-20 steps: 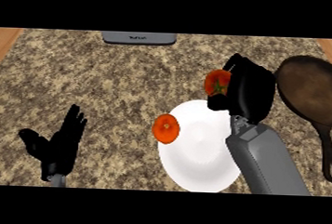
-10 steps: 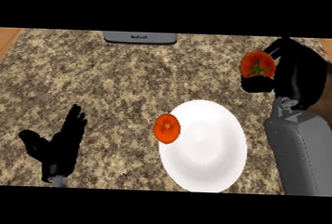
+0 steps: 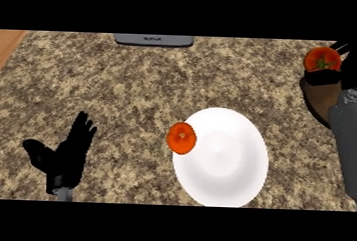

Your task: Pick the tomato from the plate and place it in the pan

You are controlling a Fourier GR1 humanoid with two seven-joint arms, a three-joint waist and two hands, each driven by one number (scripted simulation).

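Carrying looks like the step in hand: the tomato is off the plate and up at the pan, so I judge the task well along, with only the set-down left.

Counter (image 3: 138, 86): speckled stone, fills the view. A grey appliance (image 3: 153, 40) sits at its far edge, well beyond the plate.

Plate (image 3: 224, 159): white, round. A second orange-red piece (image 3: 182, 138), possibly another tomato or a slice, sits on its left rim; the view is too coarse to say which.

Pan (image 3: 320, 97): dark brown, to the right of the plate and further back, mostly hidden by the right forearm and cut by the frame edge.

Right hand (image 3: 355, 68): beyond and right of the plate, over the pan, grey forearm running up from the lower right. Fingers curled round the tomato.

Left hand (image 3: 65, 156): well left of the plate, fingers straight and spread, pointing up, holding nothing; resting.

Tomato (image 3: 321, 59): red, green stem spot facing up, held above the pan's far part.

Next move, as I judge it: lower the right hand until the tomato is close above the pan floor, then uncurl the fingers. Risk: it may roll.
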